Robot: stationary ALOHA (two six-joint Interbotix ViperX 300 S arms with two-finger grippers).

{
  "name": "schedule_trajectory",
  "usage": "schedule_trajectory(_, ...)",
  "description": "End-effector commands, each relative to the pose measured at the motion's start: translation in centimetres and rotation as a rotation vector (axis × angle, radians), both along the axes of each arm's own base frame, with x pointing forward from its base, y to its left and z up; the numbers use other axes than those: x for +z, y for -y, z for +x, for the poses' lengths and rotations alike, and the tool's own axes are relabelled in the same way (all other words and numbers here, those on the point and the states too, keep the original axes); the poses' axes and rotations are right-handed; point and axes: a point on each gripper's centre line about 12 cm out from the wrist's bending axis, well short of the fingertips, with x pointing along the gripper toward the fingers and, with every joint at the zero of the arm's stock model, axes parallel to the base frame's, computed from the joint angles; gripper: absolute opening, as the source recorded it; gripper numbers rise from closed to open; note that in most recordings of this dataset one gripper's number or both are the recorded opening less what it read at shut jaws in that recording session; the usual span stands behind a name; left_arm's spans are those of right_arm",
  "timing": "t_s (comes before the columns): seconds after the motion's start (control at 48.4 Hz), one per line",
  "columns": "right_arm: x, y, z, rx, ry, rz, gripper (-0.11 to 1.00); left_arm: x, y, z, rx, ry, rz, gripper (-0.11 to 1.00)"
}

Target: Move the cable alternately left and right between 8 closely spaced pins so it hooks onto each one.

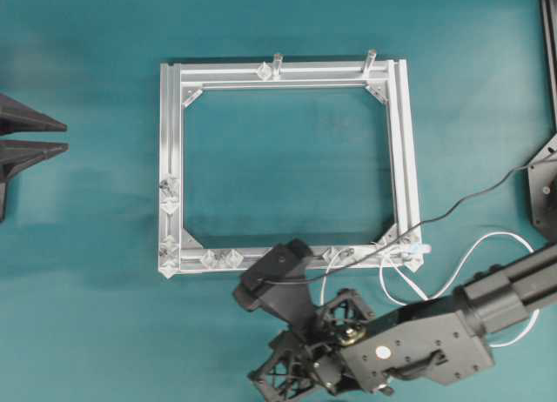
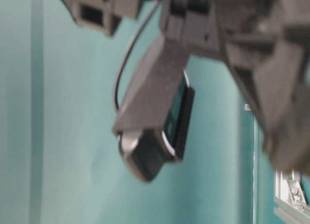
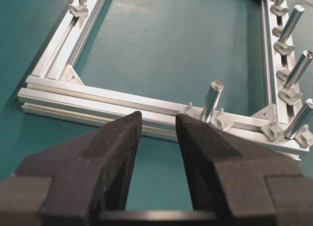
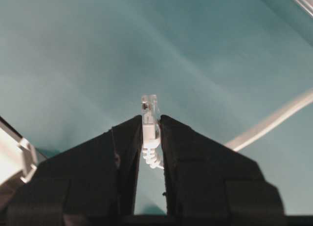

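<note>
Plug end of the cable (image 4: pixel 149 119) sits clenched between the pads of the right end effector (image 4: pixel 149 125), its clear tip poking out just past the fingertips; more of the white cord trails off to the right of the jaws over the teal worktop (image 4: pixel 73 50). Overhead view: cord loops loosely behind that end effector (image 1: pixel 277 264), near the frame's (image 1: pixel 171 141) right-hand corner on the side closest to the arm, and appears already caught around the pin (image 1: pixel 412 261) there, though contact is too small to confirm. More pins (image 1: pixel 221 259) sit along the same rail ahead of the jaws, others on the side and far rails. Left end effector (image 3: pixel 157 133) released, jaws apart, grasping nothing, parked just short of the frame's outer rail with an upright post (image 3: pixel 211 100) a little to its right. Table-level view blurred, mostly arm and camera housing; nothing useful there. Judgement: early in the weave, most pins unhooked. To do this step well, keep the plug firmly pinched, hold light tension so the slack loop behind cannot snag, carry the cord low and close along the rail, pass each pin on the opposite side from the last, and let it seat before swinging across.
</note>
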Motion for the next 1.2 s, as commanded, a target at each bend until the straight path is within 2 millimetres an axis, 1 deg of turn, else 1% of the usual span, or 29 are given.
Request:
schedule_trajectory(0.0, 1.8, 0.6, 1.6, 0.006, 0.07, 0.005, 0.15, 0.5, -0.1, 0.2, 0.006, 0.016, -0.001, 0.38)
schedule_trajectory(0.165, 2.0, 2.2, 3.5, 0.034, 0.094, -0.034, 0.15, 0.5, -0.1, 0.2, 0.006, 0.016, -0.001, 0.38)
schedule_trajectory(0.331, 2.2, 4.3, 4.5, 0.024, 0.085, -0.059, 0.15, 0.5, -0.1, 0.2, 0.006, 0.017, -0.001, 0.38)
schedule_trajectory(0.537, 2.0, 6.0, 4.7, 0.0, 0.07, -0.085, 0.15, 0.5, -0.1, 0.2, 0.006, 0.014, -0.002, 0.39)
schedule_trajectory(0.682, 1.7, 7.0, 4.3, -0.024, 0.017, -0.11, 0.15, 0.5, -0.1, 0.2, 0.006, 0.014, -0.002, 0.38)
schedule_trajectory(0.847, 1.5, 7.4, 4.1, -0.033, -0.01, -0.121, 0.15, 0.5, -0.1, 0.2, 0.006, 0.014, -0.002, 0.38)
schedule_trajectory(1.177, 1.5, 8.5, 4.3, -0.039, -0.006, -0.126, 0.15, 0.5, -0.1, 0.2, 0.006, 0.014, -0.003, 0.38)
